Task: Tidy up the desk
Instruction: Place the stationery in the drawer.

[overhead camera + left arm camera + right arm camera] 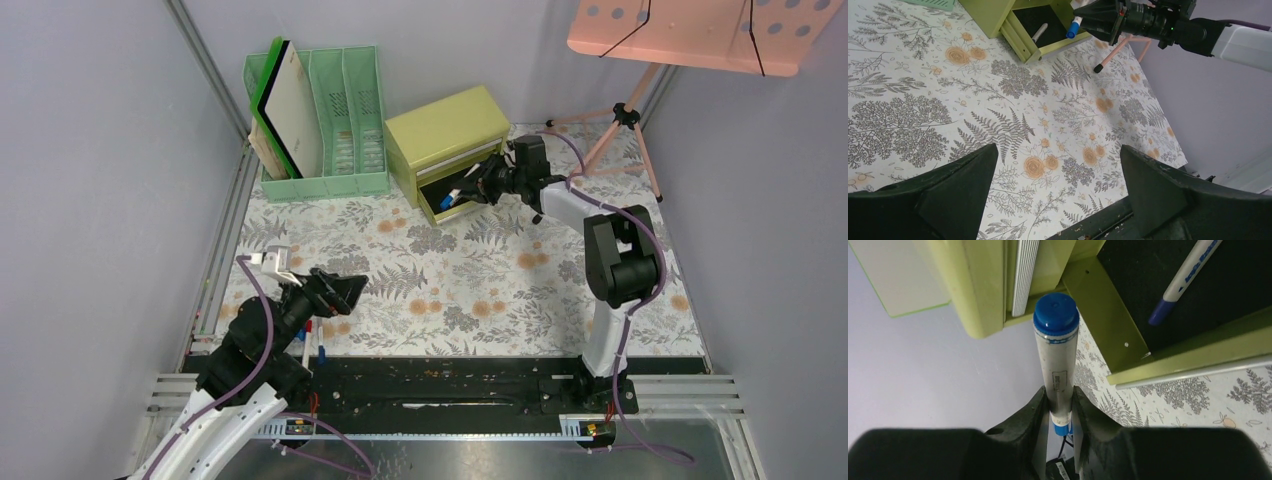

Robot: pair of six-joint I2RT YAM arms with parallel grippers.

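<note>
The desk (450, 270) is a pale tabletop printed with grey ferns and orange flowers. At its back stands a yellow-green drawer chest (445, 125) with its lower drawer (440, 205) pulled out. My right gripper (1059, 397) is shut on a white marker with a blue cap (1058, 350) and holds it at the open drawer's front. A white pen with a blue tip (1183, 280) lies inside on the black drawer floor. My left gripper (1059, 150) hangs open and empty over the desk's near left part (345, 300).
A green file rack (345, 110) with flat boards stands at the back left. A pink tripod stand (625, 115) rises at the back right. Small red and blue bits (320, 345) lie by the left arm at the black front rail (450, 375).
</note>
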